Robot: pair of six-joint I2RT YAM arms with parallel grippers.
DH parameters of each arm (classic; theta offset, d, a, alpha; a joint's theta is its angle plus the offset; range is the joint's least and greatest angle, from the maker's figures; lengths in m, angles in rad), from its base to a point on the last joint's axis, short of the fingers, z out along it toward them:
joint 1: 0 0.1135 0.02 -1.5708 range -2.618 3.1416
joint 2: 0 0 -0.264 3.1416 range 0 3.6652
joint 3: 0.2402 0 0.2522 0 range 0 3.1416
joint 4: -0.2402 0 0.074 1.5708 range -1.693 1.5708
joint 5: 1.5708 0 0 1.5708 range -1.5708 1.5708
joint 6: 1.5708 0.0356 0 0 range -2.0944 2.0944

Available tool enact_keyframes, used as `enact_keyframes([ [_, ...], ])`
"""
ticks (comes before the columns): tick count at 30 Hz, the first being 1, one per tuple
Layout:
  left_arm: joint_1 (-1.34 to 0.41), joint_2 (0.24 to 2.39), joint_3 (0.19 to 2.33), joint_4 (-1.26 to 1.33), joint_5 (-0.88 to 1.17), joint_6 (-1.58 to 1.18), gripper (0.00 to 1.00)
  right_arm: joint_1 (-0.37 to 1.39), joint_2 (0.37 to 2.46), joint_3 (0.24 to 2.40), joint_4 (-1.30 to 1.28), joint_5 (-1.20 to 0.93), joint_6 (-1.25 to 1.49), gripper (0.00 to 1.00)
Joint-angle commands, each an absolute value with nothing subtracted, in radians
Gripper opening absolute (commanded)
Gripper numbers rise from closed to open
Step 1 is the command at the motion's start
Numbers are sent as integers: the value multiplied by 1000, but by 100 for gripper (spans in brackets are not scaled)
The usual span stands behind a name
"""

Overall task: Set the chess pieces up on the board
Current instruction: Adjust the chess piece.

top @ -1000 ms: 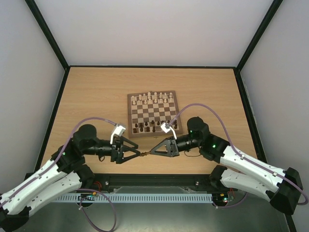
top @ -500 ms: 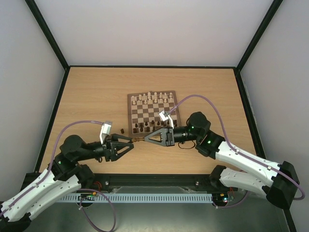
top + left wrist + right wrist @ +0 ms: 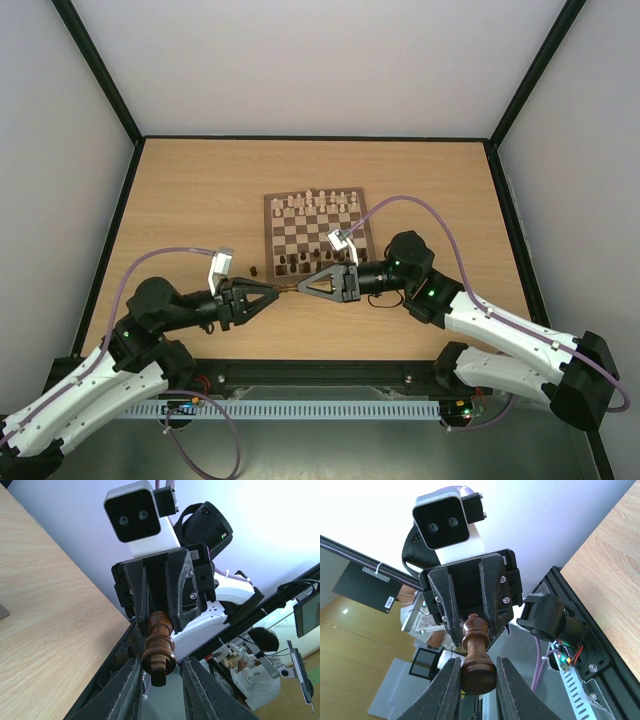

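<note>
You have one dark brown chess piece [image 3: 159,650] held clear of the table [image 3: 190,210], end to end between the two grippers, just in front of the board [image 3: 269,240] at its near edge (toward the left corner). The right gripper [image 3: 303,286] pinches the piece's broad base. The left gripper [image 3: 272,291] has a finger close on either side of the head; you cannot tell whether they press on it. Other dark pieces [image 3: 305,263] stand on the board's near rows.
</note>
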State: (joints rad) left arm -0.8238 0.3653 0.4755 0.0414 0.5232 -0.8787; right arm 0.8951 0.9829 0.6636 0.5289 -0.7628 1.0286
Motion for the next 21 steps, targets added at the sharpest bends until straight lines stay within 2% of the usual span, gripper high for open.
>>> enact_keyframes([
  [1,-817,364,478,52,520,-869,24,892,974,660,540,-789,1005,13],
  [9,-818,391,481,43,512,-846,11,892,971,663,508,-798,988,14],
  [12,-818,399,488,29,502,-835,6,892,971,664,492,-797,981,18],
  [21,-818,425,506,-7,501,-794,2,893,983,678,446,-797,958,23],
])
